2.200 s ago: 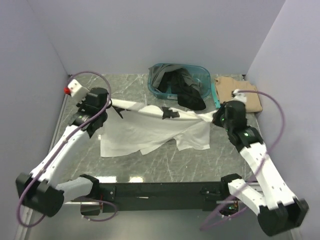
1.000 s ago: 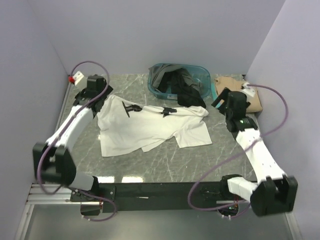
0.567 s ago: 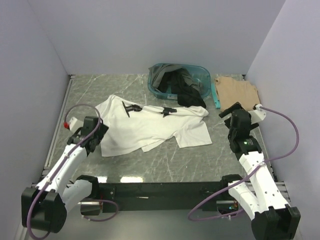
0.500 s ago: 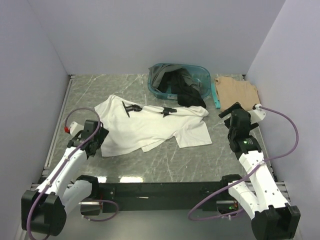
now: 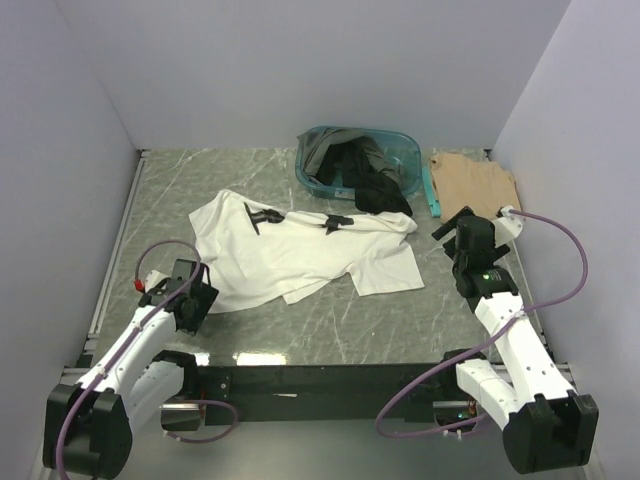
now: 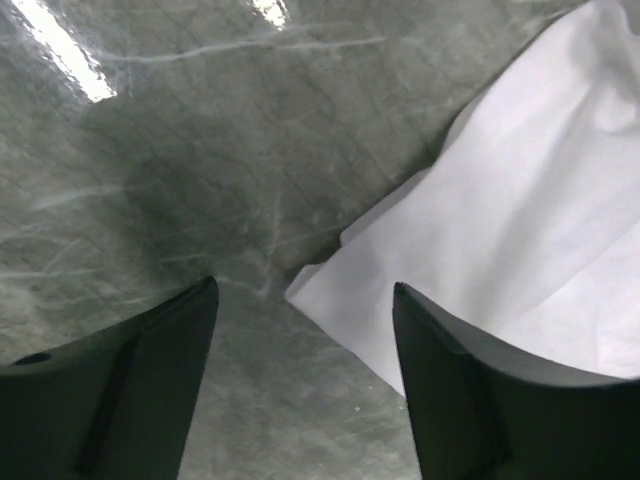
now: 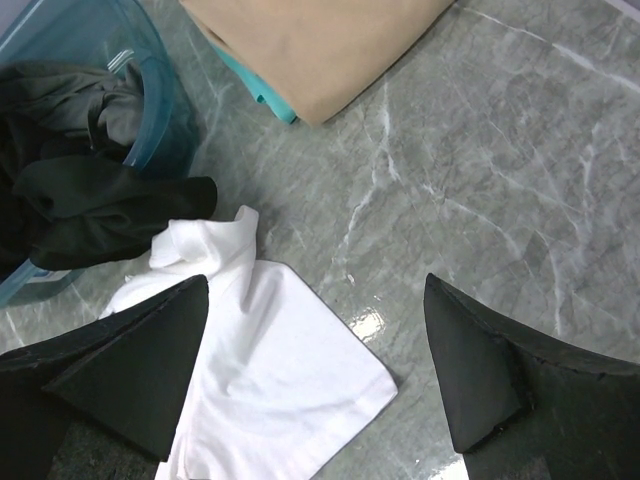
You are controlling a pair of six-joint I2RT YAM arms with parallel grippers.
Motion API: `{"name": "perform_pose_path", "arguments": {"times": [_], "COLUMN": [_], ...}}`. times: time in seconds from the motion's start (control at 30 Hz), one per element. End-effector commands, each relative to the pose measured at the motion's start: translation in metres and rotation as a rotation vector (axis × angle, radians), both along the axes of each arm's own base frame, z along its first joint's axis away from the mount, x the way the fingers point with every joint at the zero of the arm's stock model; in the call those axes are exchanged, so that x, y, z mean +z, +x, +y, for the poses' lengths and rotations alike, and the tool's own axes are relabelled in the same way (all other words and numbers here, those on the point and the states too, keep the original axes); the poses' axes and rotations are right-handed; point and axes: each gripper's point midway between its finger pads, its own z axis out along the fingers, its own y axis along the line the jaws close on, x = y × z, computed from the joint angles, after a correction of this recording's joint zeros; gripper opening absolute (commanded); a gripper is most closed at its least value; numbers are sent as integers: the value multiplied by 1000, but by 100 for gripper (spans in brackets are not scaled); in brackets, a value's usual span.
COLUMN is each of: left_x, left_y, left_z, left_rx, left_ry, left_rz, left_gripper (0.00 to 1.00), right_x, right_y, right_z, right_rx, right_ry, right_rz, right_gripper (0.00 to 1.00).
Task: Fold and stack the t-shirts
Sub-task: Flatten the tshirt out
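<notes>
- White t-shirt (image 5: 300, 255): lies spread and rumpled mid-table, touching neither arm. Carries two small black marks near its far edge, too small to read.
- Tan t-shirt (image 5: 475, 185): lies folded at the far right corner, just beside the teal basket (image 5: 310, 175). Rests partly on a flat teal piece (image 5: 432, 195).
- Dark t-shirts (image 5: 365, 175): sit heaped in the basket, with one black fold spilling over the near rim towards the white cloth.
- Left gripper (image 5: 192, 295): hangs low at the near left, just off the white shirt's near-left corner. Stands wide apart and holds nothing.
- Right gripper (image 5: 452, 228): hovers to the right of the white shirt, near the tan one. Also spread wide, also with nothing held.
- From the left wrist only: shows the gripper (image 6: 302, 290) straddling a pointed corner of white cloth (image 6: 520, 230) flat on the marble. Cannot tell whether the fingers touch the table.
- From the right wrist only: shows the gripper (image 7: 315, 285) framing a white corner (image 7: 280, 390) with a bunched knot of cloth beside the black spill (image 7: 90, 200). Takes in the tan shirt's folded edge (image 7: 320, 40), the teal piece (image 7: 262, 95) peeping from beneath it and the basket wall (image 7: 150, 60).
- Table (image 5: 330, 320): grey veined marble, walled on the left, far and right sides. Lies bare along the near edge and in the far left corner.
</notes>
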Motion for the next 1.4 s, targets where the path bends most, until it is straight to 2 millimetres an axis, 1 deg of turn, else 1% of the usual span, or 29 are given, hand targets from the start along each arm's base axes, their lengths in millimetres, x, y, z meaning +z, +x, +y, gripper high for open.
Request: {"name": "perform_pose_path", "arguments": {"times": [0.0,0.07,0.13,0.17,0.23,0.27,0.33,0.43,0.47,0.53,0.57,0.6,0.63,0.67,0.73,0.77,0.83,0.87,0.93,1.03,1.07,1.1,1.23,1.33,1.37], "left_x": [-5,-7,-7,-5,-6,-5,-9,-14,-14,-15,-14,-12,-9,-7,0,3,10,16,25,36,38,44,51,51,52], "left_y": [-1,0,3,8,10,13,13,12,13,17,19,21,24,27,33,35,40,48,53,57,58,61,65,64,64], "left_z": [-6,-3,-3,-3,-5,-6,-5,-2,-3,-4,-4,-4,-5,-5,-6,-6,-8,-16,-18,-8,-6,-3,-4,-2,-2], "left_rx": [-19,-11,-16,-21,-35,-43,-46,-46,-57,-67,-68,-73,-78,-89,-108,-113,-144,-188,-207,-176,-168,-161,-172,-156,-152], "left_ry": [-31,-13,-6,-6,-6,-8,2,24,25,24,26,27,26,28,33,34,38,16,17,63,74,93,93,93,94], "left_rz": [8,12,12,-3,10,6,31,52,48,38,33,24,12,-1,-35,-52,-98,-141,-180,-204,-209,-226,-255,-239,-240], "left_gripper": [74,69,67,62,58,53,50,42,34,26,10,1,1,1,1,1,1,1,1,1,1,1,1,1,1], "right_x": [17,17,15,14,12,12,8,6,5,3,3,2,-2,0,-8,-7,-17,-21,-30,-43,-50,-53,-72,-83,-85], "right_y": [6,6,7,8,9,9,10,11,11,13,14,15,16,18,17,18,15,12,9,-3,-9,-13,-25,-28,-26], "right_z": [-3,-2,0,0,1,0,1,1,3,4,7,9,10,14,17,18,23,24,30,38,39,40,40,43,46], "right_rx": [-18,-13,-2,0,1,0,4,6,15,29,60,76,92,116,141,153,180,193,229,270,274,275,274,294,308], "right_ry": [3,6,8,9,6,3,2,3,3,-3,-13,-18,-22,-23,-26,-24,-15,-15,1,34,41,48,58,64,72], "right_rz": [-40,-41,-40,-37,-29,-23,-7,3,6,14,23,31,52,59,106,116,170,199,241,301,323,330,389,445,451], "right_gripper": [94,94,93,93,93,93,93,93,93,93,93,93,94,94,94,94,94,94,94,93,92,92,91,89,88]}}
